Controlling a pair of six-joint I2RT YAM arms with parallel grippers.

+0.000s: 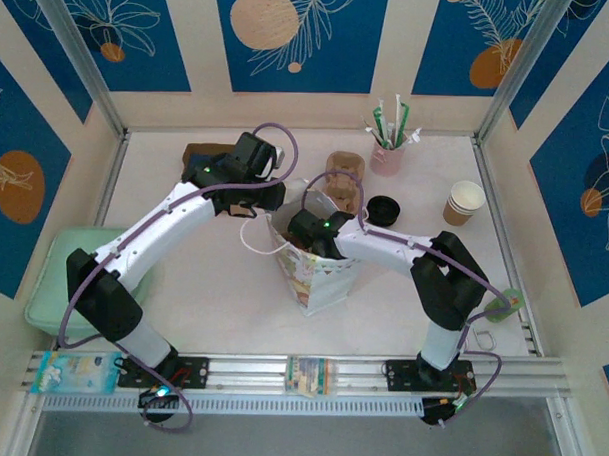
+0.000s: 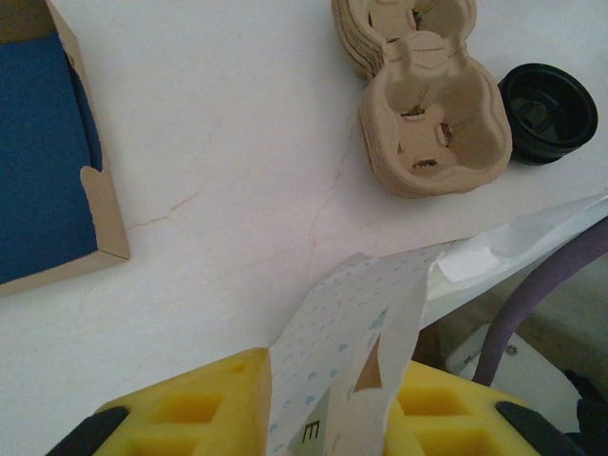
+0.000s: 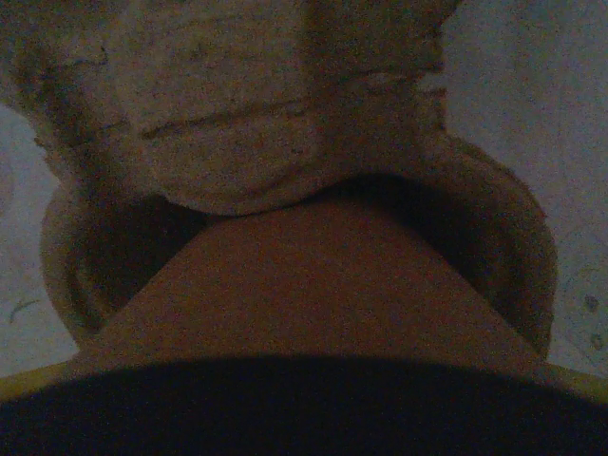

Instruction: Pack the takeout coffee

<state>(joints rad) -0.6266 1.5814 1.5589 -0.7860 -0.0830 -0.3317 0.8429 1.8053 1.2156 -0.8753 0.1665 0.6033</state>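
Note:
The white paper bag [image 1: 328, 279] stands upright in the middle of the table. My left gripper [image 1: 257, 198] is shut on the bag's upper edge; in the left wrist view the patterned paper [image 2: 351, 342] is pinched between my yellow pads [image 2: 190, 408]. My right gripper [image 1: 310, 246] reaches down into the bag's mouth. In the dim right wrist view the takeout coffee [image 3: 313, 285], a tan cup with a black lid, sits between my jaws, which hold it down in a socket of a pulp carrier [image 3: 228, 123] inside the bag.
A stack of pulp carriers [image 1: 344, 179] [image 2: 432, 114] and loose black lids [image 1: 383, 210] [image 2: 549, 112] lie behind the bag. Lidless cups [image 1: 464, 203] stand at the right, a pink straw holder [image 1: 387, 151] at the back. A blue-lined box [image 2: 47, 171] and a green tray [image 1: 53, 279] are on the left.

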